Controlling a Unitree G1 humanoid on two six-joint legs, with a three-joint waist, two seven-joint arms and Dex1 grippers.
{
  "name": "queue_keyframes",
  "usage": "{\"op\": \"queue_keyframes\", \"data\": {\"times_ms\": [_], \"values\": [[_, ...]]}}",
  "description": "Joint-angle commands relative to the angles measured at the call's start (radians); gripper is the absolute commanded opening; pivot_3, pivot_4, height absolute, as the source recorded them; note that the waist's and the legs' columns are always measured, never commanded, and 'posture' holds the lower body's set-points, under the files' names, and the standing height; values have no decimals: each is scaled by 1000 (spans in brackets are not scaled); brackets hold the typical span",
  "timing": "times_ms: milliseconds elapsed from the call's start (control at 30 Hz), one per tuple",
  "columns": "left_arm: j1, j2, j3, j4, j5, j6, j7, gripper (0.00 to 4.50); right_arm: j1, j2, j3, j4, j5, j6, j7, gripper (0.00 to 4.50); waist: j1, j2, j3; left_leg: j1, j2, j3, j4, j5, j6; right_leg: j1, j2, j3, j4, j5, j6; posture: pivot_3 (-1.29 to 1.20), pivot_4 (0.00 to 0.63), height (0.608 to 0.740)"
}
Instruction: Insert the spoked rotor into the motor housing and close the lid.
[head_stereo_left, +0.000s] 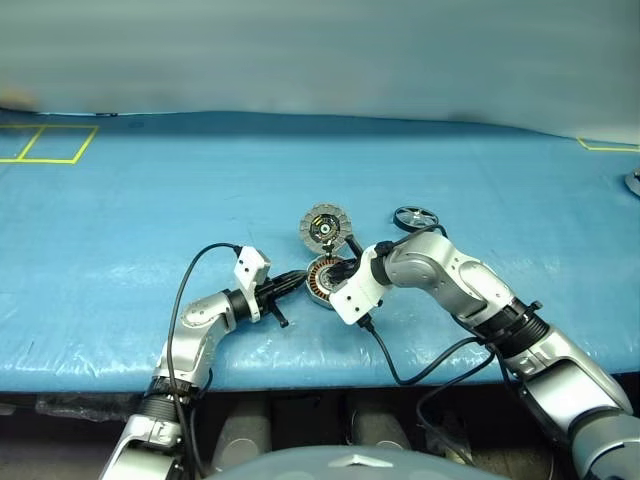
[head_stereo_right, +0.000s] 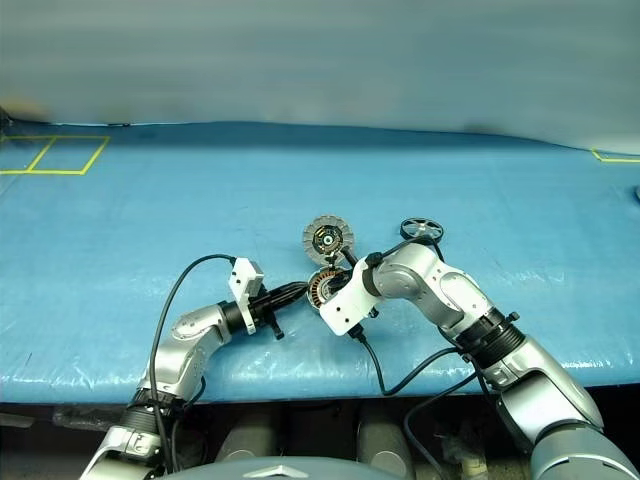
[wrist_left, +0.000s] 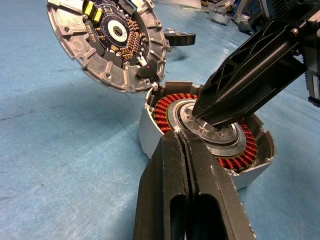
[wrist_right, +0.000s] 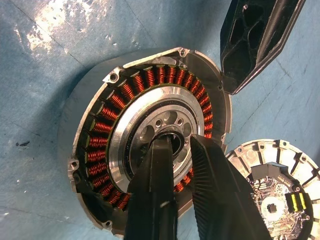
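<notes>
We log both claws meeting at the motor housing (wrist_right: 150, 150), which sits on the blue table cover (head_stereo_left: 150, 190) near its front edge.

Left claw (wrist_left: 181, 137): fingers pressed together, nothing between them. Their joined tips rest against the near rim of the housing, outside the copper windings. In the head view this claw (head_stereo_left: 297, 279) comes in low from the housing's left side, nearly level.

Right claw (wrist_right: 181, 145): it points steeply down into the centre of the housing. Its two fingers are drawn close, with a narrow gap left; one tip sits in the dark centre bore, the other on the silver ring beside it. We take it as clamped on the housing's central hub edge, though the contact itself is partly hidden by the fingers. From the left wrist, the same claw shows as a black wedge whose tip lands on the silver ring.

Copper-coloured windings (wrist_left: 167, 107) ring the housing just outside the right claw's tips, uncovered.

The lid (wrist_left: 107, 42) stands tilted up just beyond the housing, past the right claw, joined at the housing's far rim. Its ribbed inner face, with a circuit board, is turned toward us.

The spoked rotor (head_stereo_left: 416, 217) lies flat on the cover behind the right claw's wrist, apart from the housing and from both claws.
</notes>
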Motion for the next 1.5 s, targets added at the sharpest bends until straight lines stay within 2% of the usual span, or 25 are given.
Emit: {"op": "queue_keyframes", "data": {"times_ms": [33,333,767,1233,1500], "values": [[12,-3,-19,21,19,1,8,0,53,-23,67,43,-25,11,85,28,0,0,0,0,0,0,0,0,0,0,0,0,0,0,0,0,150,740],[10,-3,-22,25,24,-2,14,0,58,-18,43,10,-16,39,70,28,0,0,0,0,0,0,0,0,0,0,0,-1,0,-1,0,0,150,740],[-1,-5,-40,42,23,-10,15,0,113,-12,-74,-188,99,191,77,28,-7,1,0,-5,0,0,-2,-1,-1,-1,0,-1,0,-1,0,0,150,740],[14,-4,-46,34,27,-11,16,0,188,120,-235,-265,319,401,-21,28,-18,2,2,-9,2,-1,-1,-1,-1,-5,2,-1,2,-1,0,0,150,740],[12,0,-48,34,27,-9,19,0,225,104,-231,-250,335,419,-78,28,-12,2,2,-11,1,-2,-1,-1,-1,-6,2,-1,1,-1,0,0,150,740]]}}
